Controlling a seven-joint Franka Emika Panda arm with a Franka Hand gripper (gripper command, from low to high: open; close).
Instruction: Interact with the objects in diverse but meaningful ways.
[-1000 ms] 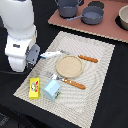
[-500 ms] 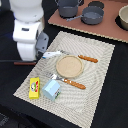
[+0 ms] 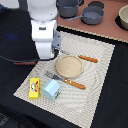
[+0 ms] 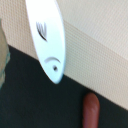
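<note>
On the beige mat (image 3: 100,60), a yellow box (image 3: 34,88) and a pale blue carton (image 3: 51,90) stand side by side at the near corner. Farther back on the mat are a round tan plate (image 3: 69,66), an orange-handled fork (image 3: 70,81) and a knife (image 3: 86,58). A reddish-brown sausage-shaped thing lies on the black table beside the mat. My gripper (image 3: 56,49) hangs over the mat's edge at the exterior view's left, fingers in view. A white oblong thing (image 4: 47,40) with dark marks lies in the upper middle of the wrist view; I cannot tell what it is.
Two grey pots (image 3: 67,9) (image 3: 93,15) and a bowl (image 3: 122,17) stand on the brown surface behind the mat. The table (image 3: 15,30) around the mat is black.
The arm has swung toward the exterior view's right, from over the black table to above the mat's edge. The objects on the mat have not moved.
</note>
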